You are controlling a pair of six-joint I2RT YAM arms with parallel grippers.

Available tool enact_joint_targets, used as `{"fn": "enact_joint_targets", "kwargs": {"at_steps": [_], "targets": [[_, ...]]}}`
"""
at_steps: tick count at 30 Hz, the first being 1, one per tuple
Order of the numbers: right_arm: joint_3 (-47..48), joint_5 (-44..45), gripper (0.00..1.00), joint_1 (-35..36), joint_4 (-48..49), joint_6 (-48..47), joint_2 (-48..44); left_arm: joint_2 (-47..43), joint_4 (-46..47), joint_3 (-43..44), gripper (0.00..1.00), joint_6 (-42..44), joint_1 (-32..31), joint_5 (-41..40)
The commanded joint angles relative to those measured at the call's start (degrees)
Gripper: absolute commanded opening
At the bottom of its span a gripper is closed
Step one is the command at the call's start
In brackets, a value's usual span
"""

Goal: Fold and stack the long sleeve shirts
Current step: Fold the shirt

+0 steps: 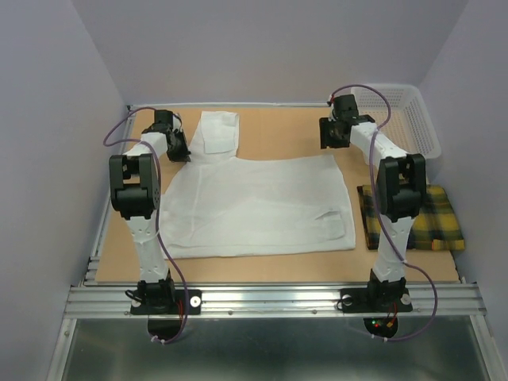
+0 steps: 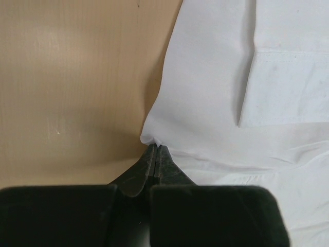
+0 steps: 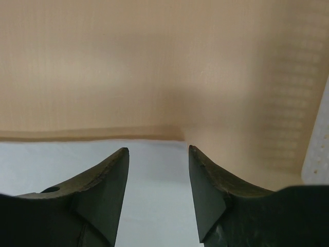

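Note:
The white shirt lies spread flat across the middle of the table, one sleeve running toward the back. My left gripper is shut on the shirt's far left corner; the wrist view shows the closed tips pinching a fold of white cloth. My right gripper is open just above the shirt's far right corner, with white cloth between and below its fingers. The yellow-and-dark plaid shirt lies folded at the right, partly behind the right arm.
A white mesh basket stands at the back right corner; its edge shows in the right wrist view. Bare wooden table lies behind the shirt. Walls close in on the left, back and right.

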Motion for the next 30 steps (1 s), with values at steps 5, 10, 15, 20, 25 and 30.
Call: {"fn": "enact_joint_targets", "kwargs": {"at_steps": [5, 10, 15, 20, 25, 30], "targets": [[4.6, -8.0, 0.56, -2.1, 1.8, -9.2, 3.2, 1.9, -3.1, 0.8, 0.02, 0.3, -0.9, -2.0], [3.9, -11.2, 0.56, -2.8, 1.8, -11.3, 4.6, 2.0, -3.4, 1.0, 0.02, 0.0, -0.9, -2.8], [3.8, -13.9, 0.55, -2.9, 1.8, -13.0, 6.2, 2.2, -3.2, 1.3, 0.02, -0.4, -0.9, -3.2], [2.4, -15.3, 0.5, -3.4, 1.8, -14.7, 6.5, 2.1, -3.3, 1.2, 0.01, -0.6, -0.9, -4.7], [1.4, -17.3, 0.49, -3.7, 1.7, -15.5, 6.1, 1.8, -3.2, 1.0, 0.01, -1.0, -0.7, -5.0], [-0.1, -17.1, 0.57, -3.7, 1.7, -17.1, 4.7, 1.2, -2.8, 0.0, 0.01, -1.4, 0.3, -6.1]]}}
